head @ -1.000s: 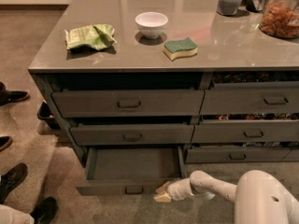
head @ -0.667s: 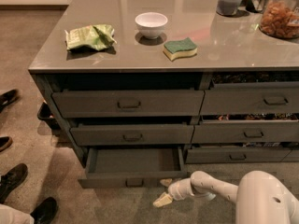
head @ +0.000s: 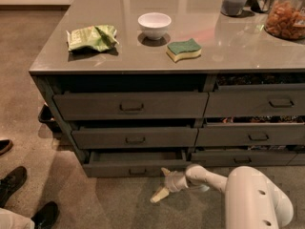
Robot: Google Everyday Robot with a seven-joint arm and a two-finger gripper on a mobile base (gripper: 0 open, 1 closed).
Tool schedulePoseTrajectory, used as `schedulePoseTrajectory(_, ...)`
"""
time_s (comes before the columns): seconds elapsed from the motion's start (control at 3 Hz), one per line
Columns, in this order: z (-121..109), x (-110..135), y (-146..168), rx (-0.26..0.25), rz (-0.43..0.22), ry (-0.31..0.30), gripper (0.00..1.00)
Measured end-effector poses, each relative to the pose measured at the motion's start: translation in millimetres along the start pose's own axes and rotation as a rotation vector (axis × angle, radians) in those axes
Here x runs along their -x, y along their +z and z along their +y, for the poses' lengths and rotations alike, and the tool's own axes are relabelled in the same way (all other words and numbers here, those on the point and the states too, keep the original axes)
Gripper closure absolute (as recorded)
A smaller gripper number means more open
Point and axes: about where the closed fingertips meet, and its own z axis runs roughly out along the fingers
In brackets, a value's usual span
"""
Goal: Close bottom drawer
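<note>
The bottom drawer (head: 109, 169) is the lowest of the left column, a wide shallow dark grey drawer with a small centre pull (head: 137, 171). It stands slightly open, with a thin strip of bare dark inside showing. My gripper (head: 163, 183) is low near the floor, just in front of the drawer front's right end. Its pale fingers (head: 159, 195) are spread apart, open and holding nothing. The upper fingertip is at or very near the drawer front's lower edge. My white arm (head: 257, 199) reaches in from the lower right.
Two taller grey drawers (head: 131, 106) above stand slightly open. Cluttered drawers (head: 257, 104) are to the right. On the counter lie a green bag (head: 92, 37), white bowl (head: 154, 23), sponge (head: 184, 49) and snack jar (head: 286, 18). A person's shoes (head: 14, 181) stand at left.
The bottom drawer has slid in toward the cabinet and shows much less of its inside. My gripper has followed it forward, staying at its front.
</note>
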Motion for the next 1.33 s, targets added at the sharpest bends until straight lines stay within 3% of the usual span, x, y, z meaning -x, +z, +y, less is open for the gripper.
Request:
schedulePoseTrajectory(0.33,-17,16,12,-0.016,0.0,-0.011,0.0)
schedulePoseTrajectory(1.33,-50,27,24,-0.085,0.022,0.015,0.0)
